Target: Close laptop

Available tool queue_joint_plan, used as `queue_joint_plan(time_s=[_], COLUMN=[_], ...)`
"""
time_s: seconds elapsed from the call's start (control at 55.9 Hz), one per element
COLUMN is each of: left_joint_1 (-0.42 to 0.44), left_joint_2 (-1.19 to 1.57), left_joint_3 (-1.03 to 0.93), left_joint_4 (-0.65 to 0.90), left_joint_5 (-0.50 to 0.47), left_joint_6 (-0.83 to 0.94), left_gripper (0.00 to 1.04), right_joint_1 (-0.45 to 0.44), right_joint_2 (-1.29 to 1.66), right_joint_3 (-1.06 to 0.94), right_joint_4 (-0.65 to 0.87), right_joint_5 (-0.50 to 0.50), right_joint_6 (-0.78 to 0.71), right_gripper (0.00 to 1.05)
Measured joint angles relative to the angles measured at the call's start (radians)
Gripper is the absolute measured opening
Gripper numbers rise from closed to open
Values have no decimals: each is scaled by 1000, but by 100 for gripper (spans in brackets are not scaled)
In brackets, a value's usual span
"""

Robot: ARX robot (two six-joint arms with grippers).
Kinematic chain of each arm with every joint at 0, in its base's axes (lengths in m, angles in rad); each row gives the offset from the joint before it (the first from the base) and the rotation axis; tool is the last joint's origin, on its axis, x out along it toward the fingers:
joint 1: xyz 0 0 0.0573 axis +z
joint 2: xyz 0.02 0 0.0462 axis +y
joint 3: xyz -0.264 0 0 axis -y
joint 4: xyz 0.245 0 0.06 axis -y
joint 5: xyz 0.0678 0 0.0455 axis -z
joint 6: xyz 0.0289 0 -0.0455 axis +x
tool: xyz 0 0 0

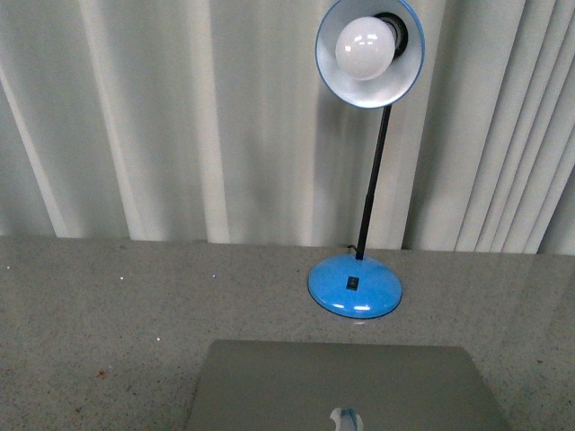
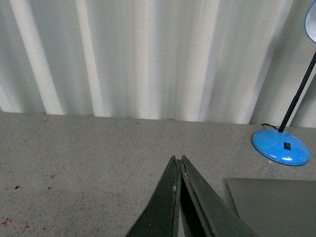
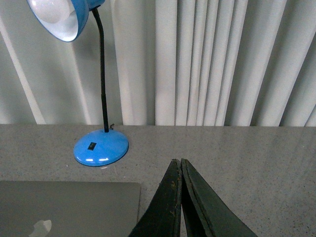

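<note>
**A:** Where is the laptop (image 1: pixel 341 391) right now?

**B:** In the front view it sits at about 6 o'clock, at the near edge of the speckled grey worktop (image 1: pixel 108 305). Only its grey-silver lid shows, outer face up, with the apple logo (image 1: pixel 345 418) near the frame's lower edge. No keys or screen are visible, so the lid appears to lie flat and shut.

**A:** What else is on the worktop?

**B:** A blue desk lamp. Its round base (image 1: pixel 355 285) stands just beyond the laptop's far edge, at roughly 12 to 1 o'clock from the lid, apart from it. A black stem rises to a blue shade holding a white bulb (image 1: pixel 366 47). Pale pleated curtains (image 1: pixel 180 117) hang behind.

**A:** And the grippers?

**B:** Neither arm appears in the front view. In the left wrist view, the left gripper (image 2: pixel 177 160) is clenched, its two dark fingers pressed tip to tip with nothing between them, above bare worktop; a corner of the laptop lid (image 2: pixel 274 205) lies beside it. In the right wrist view, the right gripper (image 3: pixel 177 162) is likewise clenched and empty, its tips near the lid's corner (image 3: pixel 69 207) but not touching it. The lamp base (image 3: pixel 101 146) stands beyond.
</note>
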Motion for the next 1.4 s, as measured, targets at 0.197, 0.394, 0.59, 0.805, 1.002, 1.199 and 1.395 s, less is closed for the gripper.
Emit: queue_joint_plan(time_s=[0.197,0.394,0.59,0.805,1.002,1.199,1.395], left_joint_1=[0,0,0,0,0,0,0], left_joint_2=[-56,-100,-270,-275,-276,-276,-276], left_joint_3=[0,0,0,0,0,0,0], left_joint_4=[-56,-101,-275,-281,-281,-281,-281], left_joint_5=[0,0,2,2,2,2,2], left_joint_6=[0,0,1,0,0,0,0], left_gripper=[4,4,4,4,12,49,85], right_joint_1=[0,0,0,0,0,0,0], right_joint_2=[-67,-122,-170,-335,-335,-335,-335], right_joint_3=[0,0,0,1,1,1,1], right_joint_4=[-67,-121,-171,-340,-341,-341,-341], right_joint_5=[0,0,0,0,0,0,0], right_joint_6=[0,0,0,0,-3,-3,-3], right_gripper=[3,3,3,3,5,42,77])
